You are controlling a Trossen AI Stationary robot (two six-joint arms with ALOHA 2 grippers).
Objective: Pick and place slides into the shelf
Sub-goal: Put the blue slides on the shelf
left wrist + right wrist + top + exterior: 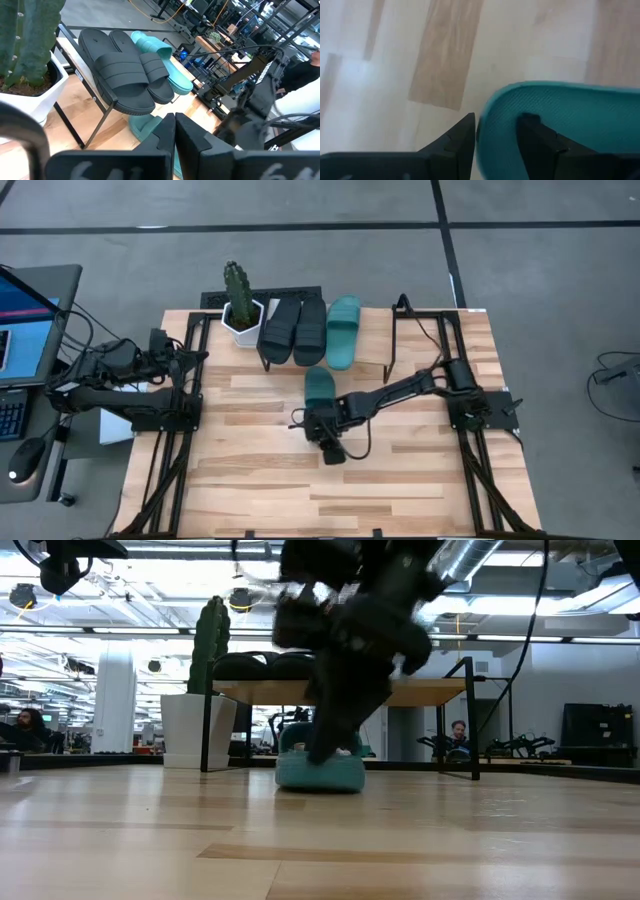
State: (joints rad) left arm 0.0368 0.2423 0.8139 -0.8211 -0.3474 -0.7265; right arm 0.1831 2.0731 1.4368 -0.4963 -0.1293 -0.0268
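Two black slides (293, 330) and one teal slide (343, 330) lie side by side on the tilted shelf (376, 346) at the table's far middle. A second teal slide (320, 387) rests sole-down on the tabletop just in front of the shelf. My right gripper (496, 131) slants down over this slide's near end. Its fingers are apart, one finger (457, 142) outside the slide's rounded edge and the other (540, 142) over the teal surface. My left gripper (175, 122) waits shut at the table's left, raised and pointing toward the shelf. My right gripper has the rounded edge (492, 117) at the teal slide's near end between its two fingers, coming slanting down from the right. I cannot tell whether the fingers touch it. The slide lies flat on the table (320, 775).
A cactus in a white pot (240, 310) stands at the shelf's left end. Black frame rails (190, 410) run along both table sides. The shelf has a bare stretch to the right of the teal slide. The near half of the wood tabletop (330, 490) holds nothing.
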